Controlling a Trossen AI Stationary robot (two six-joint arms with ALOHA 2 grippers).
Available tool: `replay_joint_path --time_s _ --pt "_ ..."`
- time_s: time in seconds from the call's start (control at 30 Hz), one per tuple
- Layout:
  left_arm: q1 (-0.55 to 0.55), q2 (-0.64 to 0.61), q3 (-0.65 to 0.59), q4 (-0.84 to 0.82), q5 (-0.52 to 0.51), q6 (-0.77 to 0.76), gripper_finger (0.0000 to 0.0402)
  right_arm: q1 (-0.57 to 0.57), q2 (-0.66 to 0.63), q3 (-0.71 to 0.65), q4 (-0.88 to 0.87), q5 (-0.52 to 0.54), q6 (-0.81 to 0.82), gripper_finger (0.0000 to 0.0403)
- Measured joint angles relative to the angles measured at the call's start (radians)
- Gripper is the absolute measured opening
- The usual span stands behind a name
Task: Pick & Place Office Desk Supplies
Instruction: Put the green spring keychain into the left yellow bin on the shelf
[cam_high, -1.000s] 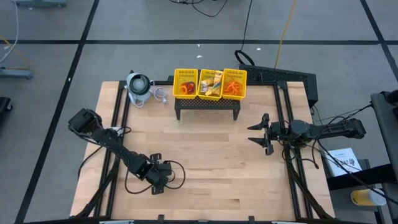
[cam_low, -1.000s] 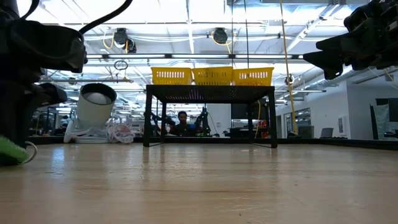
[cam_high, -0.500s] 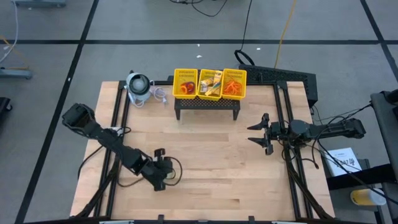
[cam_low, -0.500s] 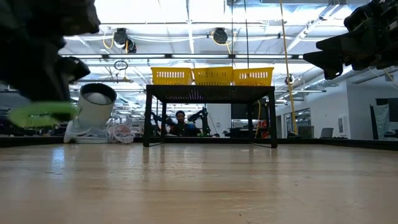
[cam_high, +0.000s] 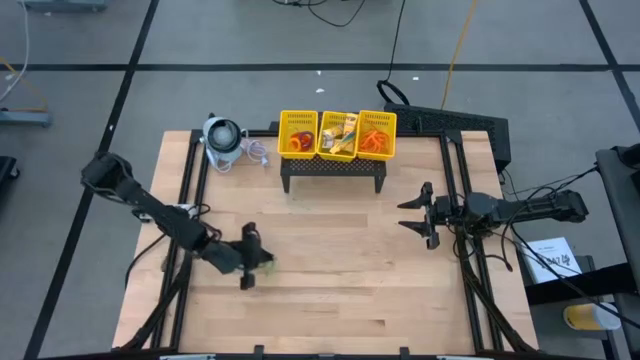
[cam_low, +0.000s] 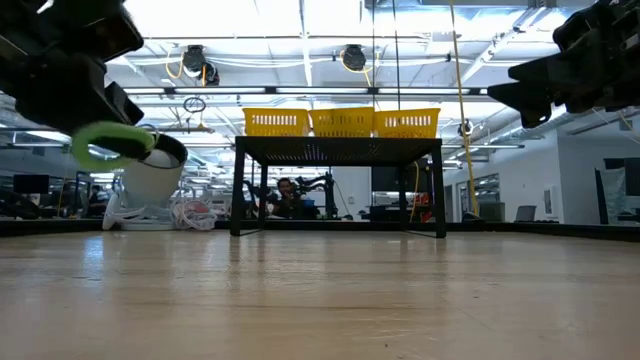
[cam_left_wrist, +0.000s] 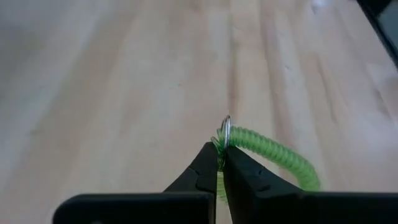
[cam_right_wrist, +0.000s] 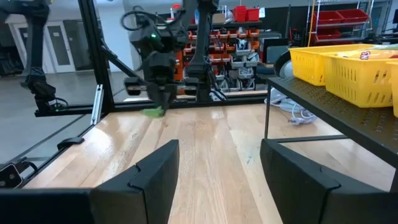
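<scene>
1. The green coiled ring (cam_left_wrist: 273, 151) is a bright lime spiral cord bent into a loop, with a small silver metal split ring (cam_left_wrist: 226, 132) at one end; in the low view it shows as a pale green oval band (cam_low: 112, 145).
2. It hangs clear of the wooden table (cam_high: 340, 290), out in front of the yellow mesh basket (cam_high: 339, 134) and off toward the basket's left end, well apart from it.
3. The left gripper (cam_left_wrist: 219, 163) has its two dark fingers pressed together on the coil right beside the split ring; the rest of the loop sticks out past the fingertips.
4. In the high view the left gripper (cam_high: 252, 262) sits over the table in front of the basket, with a dab of green at its tip.
5. The yellow mesh basket stands on a black perforated stand (cam_high: 335, 170) at the table's far edge and has three compartments.
6. Its left compartment holds small red and orange rings (cam_high: 300, 142), the middle one yellow-orange packets (cam_high: 339, 134), the right one orange rubber-band loops (cam_high: 377, 138).
7. A grey-white round device (cam_high: 222, 138) with a coiled cord lies on the table just left of the basket.
8. The right gripper (cam_high: 412, 212) waits in front of the basket's right end, off the table, with its fingers (cam_right_wrist: 155, 177) partly open and nothing between them.
9. In the low view a person (cam_low: 286, 197) shows in the room behind the basket stand.
</scene>
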Motion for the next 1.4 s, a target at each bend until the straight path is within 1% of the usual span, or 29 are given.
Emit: replay_joint_path --time_s 0.2,0.27,0.4,0.5,0.67,0.83,0.97,1.07,1.13,1.2,1.27,1.4 --pt "0.027 -0.206 -0.121 -0.002 -0.082 -0.014 0.0006 0.0 0.0 0.0 0.001 0.0 0.0 0.0215" --pt "0.038 -0.263 -0.158 0.0 -0.132 -0.034 0.0009 0.0 0.0 0.0 0.0 0.0 0.0 0.0215" --pt "0.063 -0.349 -0.225 0.004 -0.249 -0.026 0.0014 0.0 0.0 0.0 0.0 0.0 0.0 0.0215" --pt "0.096 -0.387 -0.268 0.087 -0.319 0.004 0.0007 0.0 0.0 0.0 0.0 0.0 0.0 0.0215" --pt "0.172 -0.407 -0.295 0.277 -0.352 0.161 0.0015 0.0 0.0 0.0 0.0 0.0 0.0 0.0215" --pt "0.284 -0.407 -0.295 0.453 -0.351 0.337 0.0007 0.0 0.0 0.0 0.0 0.0 0.0 0.0215" --pt "0.403 -0.407 -0.294 0.551 -0.347 0.374 0.0011 0.0 0.0 0.0 0.0 0.0 0.0 0.0215" --pt "0.495 -0.407 -0.294 0.634 -0.284 0.375 0.002 0.0 0.0 0.0 -0.001 0.0 0.0 0.0215" --pt "0.554 -0.407 -0.287 0.674 -0.226 0.372 0.0014 0.0 0.0 0.0 -0.001 0.0 0.0 0.0215" --pt "0.608 -0.407 -0.257 0.677 -0.178 0.368 0.0007 0.0 0.0 0.0 -0.001 0.0 0.0 0.0215" --pt "0.654 -0.407 -0.213 0.651 -0.135 0.371 0.0008 0.0 0.0 0.0 -0.001 0.0 0.0 0.0215" --pt "0.73 -0.364 -0.072 0.488 -0.059 0.403 0.0012 0.0 0.0 0.0 -0.001 0.0 0.0 0.0215"
